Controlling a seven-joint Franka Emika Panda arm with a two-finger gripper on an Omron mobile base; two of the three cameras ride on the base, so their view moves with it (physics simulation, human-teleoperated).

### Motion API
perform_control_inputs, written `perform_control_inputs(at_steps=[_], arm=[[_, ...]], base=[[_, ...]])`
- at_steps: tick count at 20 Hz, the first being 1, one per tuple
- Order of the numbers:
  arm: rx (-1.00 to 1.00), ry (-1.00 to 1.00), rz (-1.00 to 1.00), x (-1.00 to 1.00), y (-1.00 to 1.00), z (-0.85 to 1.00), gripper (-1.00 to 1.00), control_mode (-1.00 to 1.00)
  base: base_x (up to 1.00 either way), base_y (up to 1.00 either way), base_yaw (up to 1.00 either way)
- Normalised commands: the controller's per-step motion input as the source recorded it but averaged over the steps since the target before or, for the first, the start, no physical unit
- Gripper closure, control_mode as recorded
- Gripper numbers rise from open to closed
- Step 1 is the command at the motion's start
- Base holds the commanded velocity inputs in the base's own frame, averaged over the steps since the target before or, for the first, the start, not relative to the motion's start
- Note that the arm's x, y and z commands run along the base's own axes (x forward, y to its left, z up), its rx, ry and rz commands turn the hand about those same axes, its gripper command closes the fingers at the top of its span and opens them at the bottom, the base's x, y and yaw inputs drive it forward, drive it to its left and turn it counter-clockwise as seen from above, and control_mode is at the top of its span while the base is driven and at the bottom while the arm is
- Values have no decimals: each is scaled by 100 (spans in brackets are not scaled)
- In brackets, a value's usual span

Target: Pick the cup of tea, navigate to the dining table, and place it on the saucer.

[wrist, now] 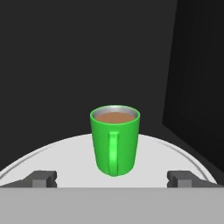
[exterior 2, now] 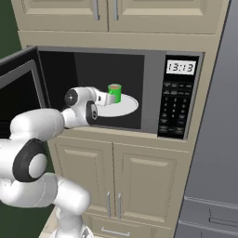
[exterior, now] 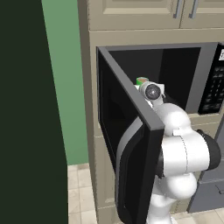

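Inside the open grey microwave, the small bright green mug of tea stands upright on the round white turntable plate. The gripper's fingers are spread wide, short of it; advancing level, centred on the handle, should avoid spilling.

**Arm reaching into the open microwave**

The microwave sits built into the beige cabinets, door swung open at 9 o'clock. Inside, the cup of tea stands upright on the white turntable plate. The gripper is right at the mug's 9 o'clock side; can't tell if it's touching. The clock panel at 3 o'clock reads 13:13.
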Motion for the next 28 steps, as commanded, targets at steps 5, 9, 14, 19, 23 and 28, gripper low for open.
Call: perform_control_inputs(at_steps=[5,9,14,19,23,28], arm=[[0,0,0,20,-1,-16,-100,-100],[0,0,0,27,0,-9,-100,-100],[0,0,0,21,0,-10,-100,-100],[0,0,0,15,0,-9,-100,-100],[0,0,0,16,0,-14,-100,-100],[1,0,0,19,-2,-6,-100,-100]], base=[[0,0,0],[0,0,0],[0,0,0],[0,0,0],[0,0,0],[0,0,0]])
